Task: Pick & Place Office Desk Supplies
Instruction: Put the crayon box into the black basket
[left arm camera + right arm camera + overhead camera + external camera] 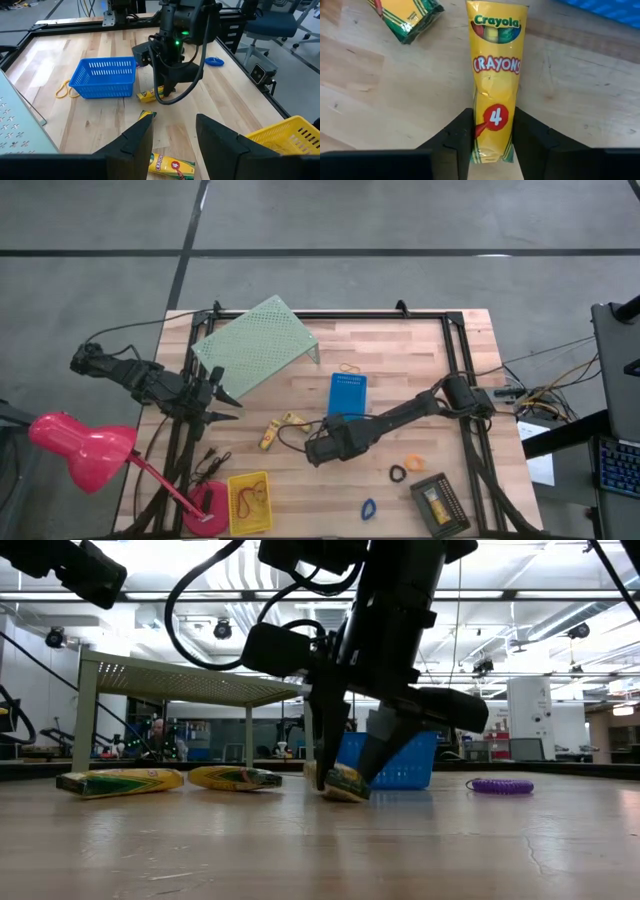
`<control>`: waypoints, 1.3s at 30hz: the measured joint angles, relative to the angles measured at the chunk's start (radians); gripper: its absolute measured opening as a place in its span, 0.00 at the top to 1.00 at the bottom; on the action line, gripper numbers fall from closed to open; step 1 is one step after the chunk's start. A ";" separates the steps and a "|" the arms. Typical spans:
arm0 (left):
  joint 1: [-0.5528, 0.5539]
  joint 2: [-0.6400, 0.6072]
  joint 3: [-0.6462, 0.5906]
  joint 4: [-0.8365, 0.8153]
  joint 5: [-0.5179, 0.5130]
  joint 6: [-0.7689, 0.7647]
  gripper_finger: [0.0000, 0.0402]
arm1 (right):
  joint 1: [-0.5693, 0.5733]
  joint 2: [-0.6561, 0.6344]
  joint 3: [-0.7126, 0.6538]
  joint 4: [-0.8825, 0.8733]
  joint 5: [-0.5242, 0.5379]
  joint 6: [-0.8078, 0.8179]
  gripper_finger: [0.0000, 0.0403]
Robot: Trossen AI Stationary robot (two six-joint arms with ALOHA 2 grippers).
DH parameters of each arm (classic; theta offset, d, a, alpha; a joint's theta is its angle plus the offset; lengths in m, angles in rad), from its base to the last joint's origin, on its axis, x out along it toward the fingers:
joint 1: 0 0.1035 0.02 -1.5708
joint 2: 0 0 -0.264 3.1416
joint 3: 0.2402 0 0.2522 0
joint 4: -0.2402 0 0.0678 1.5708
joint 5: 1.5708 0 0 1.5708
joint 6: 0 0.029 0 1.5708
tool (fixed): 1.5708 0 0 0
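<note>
Three yellow crayon packs lie mid-table. My right gripper (322,448) is shut on one pack (495,75), near the blue bin (347,393). The other two packs (268,438) (292,420) lie flat on the wood to its left. My left gripper (172,137) hovers open at the table's left, to the left of the packs. A fourth yellow piece sits in the black bin (440,502). An orange ring (413,463), a black ring (398,474) and a blue ring (368,508) lie toward the near right. A tan rubber band (348,368) lies beyond the blue bin. My right gripper pinches the crayon pack between its two fingers near its plain end (492,127), opposite the Crayola label. The fingers (335,740) come from above, pointing down, and lie across the pack. The pack sits tilted at their tips, its lower edge (345,797) at the tabletop.
The pale green perforated riser (255,345) stands at the far left on thin legs. The yellow bin (250,500), with rubber bands inside, sits at the near left beside a pink lamp (80,445). Black frame rails run along the table's sides.
</note>
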State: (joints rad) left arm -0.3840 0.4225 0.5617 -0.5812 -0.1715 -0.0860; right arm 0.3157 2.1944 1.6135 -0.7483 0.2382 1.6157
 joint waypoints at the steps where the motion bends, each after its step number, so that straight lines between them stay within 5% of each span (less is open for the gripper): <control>1: 0.000 0.000 0.000 0.000 0.000 0.000 0.62 | 0.000 0.000 0.000 0.000 0.000 0.000 0.72; 24: 0.000 0.000 0.000 0.000 0.000 0.000 0.62 | 0.000 -0.035 0.011 -0.011 -0.008 -0.081 0.73; 39: 0.000 0.000 0.000 0.000 0.000 -0.001 0.62 | 0.018 -0.300 0.013 -0.072 -0.009 -0.353 0.73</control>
State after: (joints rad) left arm -0.3838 0.4225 0.5617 -0.5815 -0.1715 -0.0868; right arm 0.3340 1.8942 1.6265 -0.8199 0.2293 1.2627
